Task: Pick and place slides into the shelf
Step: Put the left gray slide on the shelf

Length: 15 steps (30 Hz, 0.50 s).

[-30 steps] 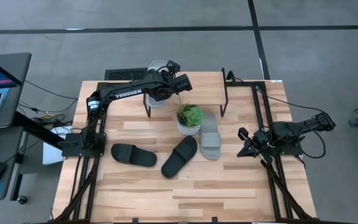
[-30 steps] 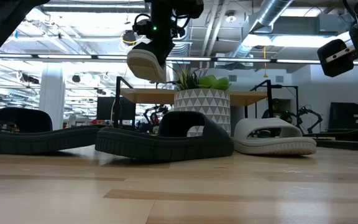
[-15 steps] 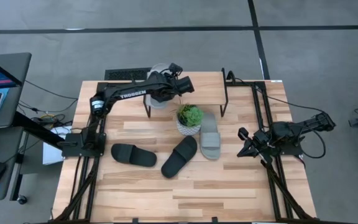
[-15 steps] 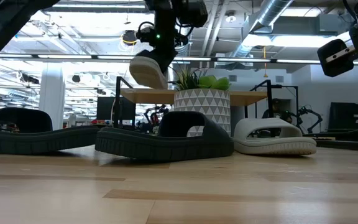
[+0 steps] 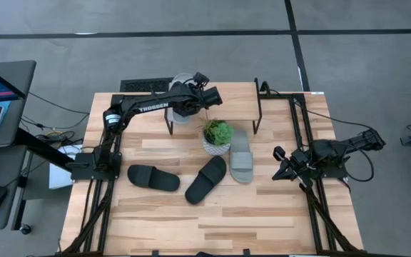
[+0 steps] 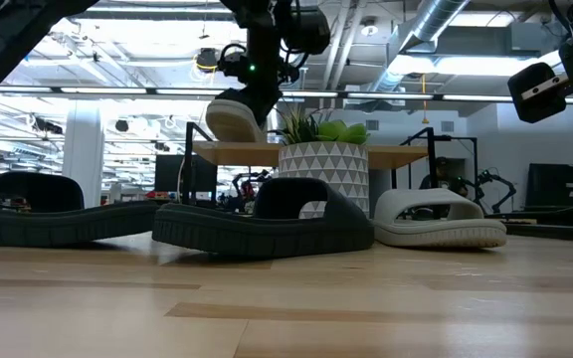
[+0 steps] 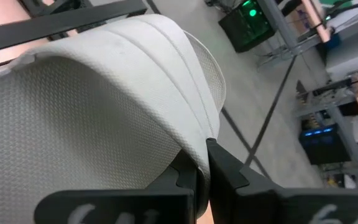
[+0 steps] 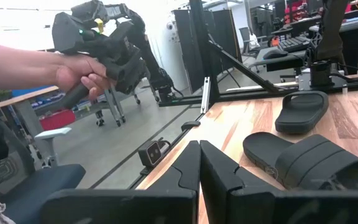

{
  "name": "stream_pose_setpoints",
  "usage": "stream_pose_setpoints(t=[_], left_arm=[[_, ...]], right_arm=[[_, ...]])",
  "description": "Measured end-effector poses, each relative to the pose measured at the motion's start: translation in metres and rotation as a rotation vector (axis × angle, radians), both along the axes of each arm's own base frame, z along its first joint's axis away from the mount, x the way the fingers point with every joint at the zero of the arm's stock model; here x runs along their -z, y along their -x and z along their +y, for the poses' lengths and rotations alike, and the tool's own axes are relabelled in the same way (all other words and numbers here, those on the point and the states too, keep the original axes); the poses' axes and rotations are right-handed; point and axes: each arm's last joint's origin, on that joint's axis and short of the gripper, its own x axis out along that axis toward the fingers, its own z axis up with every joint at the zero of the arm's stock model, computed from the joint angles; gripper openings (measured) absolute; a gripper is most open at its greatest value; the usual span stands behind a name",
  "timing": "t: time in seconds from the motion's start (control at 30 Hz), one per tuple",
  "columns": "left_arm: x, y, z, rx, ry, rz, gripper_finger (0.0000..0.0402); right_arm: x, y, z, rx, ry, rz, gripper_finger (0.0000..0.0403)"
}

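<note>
While the left gripper (image 5: 212, 95) reaches over the far left end of the shelf (image 5: 227, 108), its jaws are pinched on the edge of a light grey slide (image 7: 98, 118), which hangs from them just above the plank, tilted, its pale sole showing in the low view (image 6: 229, 117). Seen from the left wrist, that slide has a fine pebbled texture and a broad, smoothly ribbed strap. The shelf is a light wood plank on thin black metal legs, standing at the far side of the tabletop (image 5: 262, 214).

A second light grey slide (image 5: 242, 155) lies flat near the shelf's front, just beside a small green plant in a white pot with a triangle pattern (image 5: 217, 138). Two black slides, matte and rubbery, lie nearer the front: one (image 5: 206, 179) angled beside the pot, the other (image 5: 153, 177) to its left.

The right gripper (image 5: 280, 168) rests at the right of the tabletop, jaws pressed together on nothing. In the right wrist view a person's hand (image 8: 73, 71) holds a dark controller.
</note>
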Motion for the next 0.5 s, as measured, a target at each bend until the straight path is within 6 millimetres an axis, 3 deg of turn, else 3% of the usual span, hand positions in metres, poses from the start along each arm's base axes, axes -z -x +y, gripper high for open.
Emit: stream_pose_setpoints(t=[0.5], left_arm=[[0.0092, 0.0027, 0.0036, -0.014, 0.019, 0.012, 0.0]], right_arm=[[0.0, 0.0, 0.0, 0.0, 0.0, 0.0, 0.0]])
